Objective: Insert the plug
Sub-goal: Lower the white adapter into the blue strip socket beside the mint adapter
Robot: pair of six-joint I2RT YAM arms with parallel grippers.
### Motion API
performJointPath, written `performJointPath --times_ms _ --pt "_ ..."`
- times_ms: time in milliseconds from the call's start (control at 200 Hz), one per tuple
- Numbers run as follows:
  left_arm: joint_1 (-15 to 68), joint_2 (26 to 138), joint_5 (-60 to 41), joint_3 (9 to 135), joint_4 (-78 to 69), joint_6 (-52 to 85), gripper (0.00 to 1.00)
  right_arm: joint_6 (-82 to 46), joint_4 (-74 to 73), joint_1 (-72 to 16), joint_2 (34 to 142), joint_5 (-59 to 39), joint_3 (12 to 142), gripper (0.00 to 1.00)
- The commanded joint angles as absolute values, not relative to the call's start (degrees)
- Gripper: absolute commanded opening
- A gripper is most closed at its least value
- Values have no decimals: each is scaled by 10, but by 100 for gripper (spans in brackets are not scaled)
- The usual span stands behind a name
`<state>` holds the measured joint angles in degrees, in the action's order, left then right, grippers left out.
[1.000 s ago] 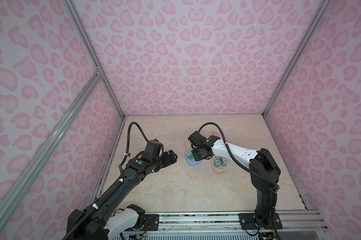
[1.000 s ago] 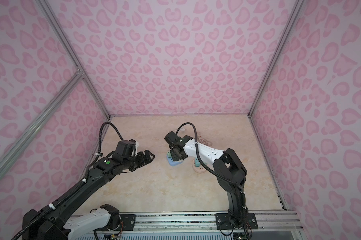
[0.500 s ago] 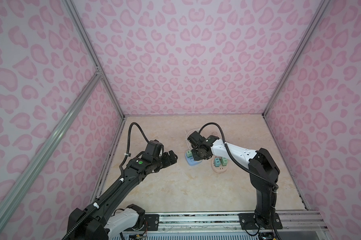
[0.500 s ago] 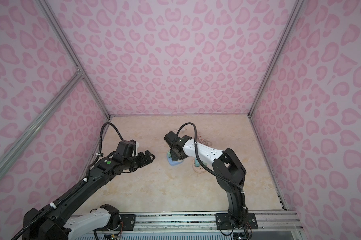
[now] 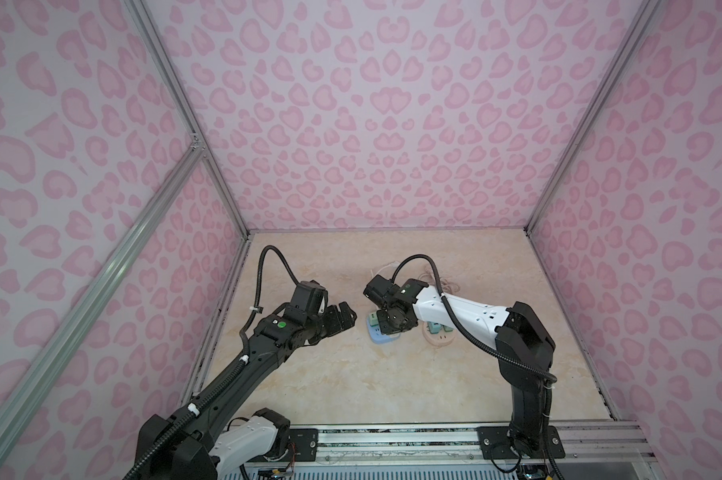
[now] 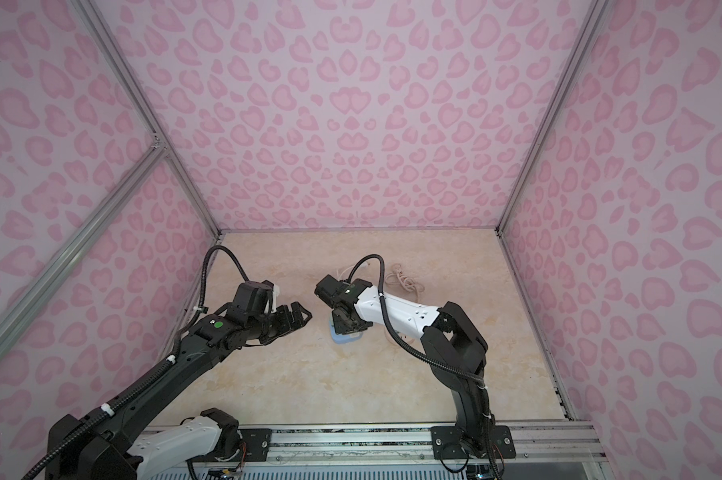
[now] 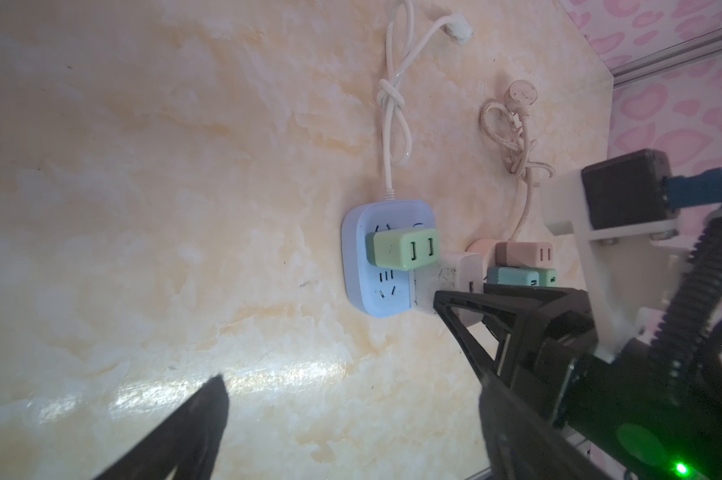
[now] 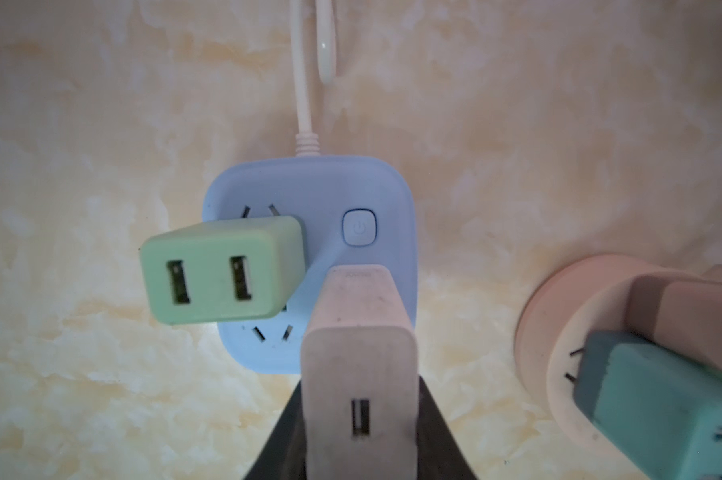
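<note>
— White charger plug [image 8: 359,365]: where do we have it?

— In our right pincer [image 5: 394,323]. Its jaws are drawn in close on the plug's two sides, and the USB port faces the wrist camera. We hold it at a corner of the blue power strip [image 8: 388,187], near the power button [image 8: 359,227], on the side away from the strip's cord [image 8: 303,104].

— Are the prongs in?

— We can't see them. In the left wrist view the plug stands on the strip's right-hand slots, so we judge it is seated.

— What is free on the strip?

— The green two-port charger [image 8: 218,274] is plugged into the upper-left outlet. The slanted slots [image 8: 260,332] just beside our plug look open.

— And our left pincer [image 5: 342,319]?

— It is spread wide and empty. It hovers over the desk [image 5: 351,374] beside the strip, not touching it.

— What about the round pink socket [image 8: 554,332]?

— It carries a teal charger [image 8: 663,395] and a pink charger [image 8: 683,303], but still has open slots at its front.

— So where are we?

— We'd say pickup and carry are done. Letting go of the plug and backing away are left.
</note>
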<state>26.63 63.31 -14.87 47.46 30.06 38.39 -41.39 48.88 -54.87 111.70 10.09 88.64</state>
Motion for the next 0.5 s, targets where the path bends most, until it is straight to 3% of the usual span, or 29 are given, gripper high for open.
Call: performJointPath --times_ms 0,70,215,495 --pt "267 635 -149 471 289 376 96 -442 522 -551 1119 82 879 30" --pt "266 636 -150 471 290 376 96 -448 514 -551 1108 85 876 36" --pt "266 637 -146 472 290 376 96 -452 504 -552 1085 97 866 59" --pt "266 639 -103 486 309 365 100 -439 472 -551 992 114 804 71"
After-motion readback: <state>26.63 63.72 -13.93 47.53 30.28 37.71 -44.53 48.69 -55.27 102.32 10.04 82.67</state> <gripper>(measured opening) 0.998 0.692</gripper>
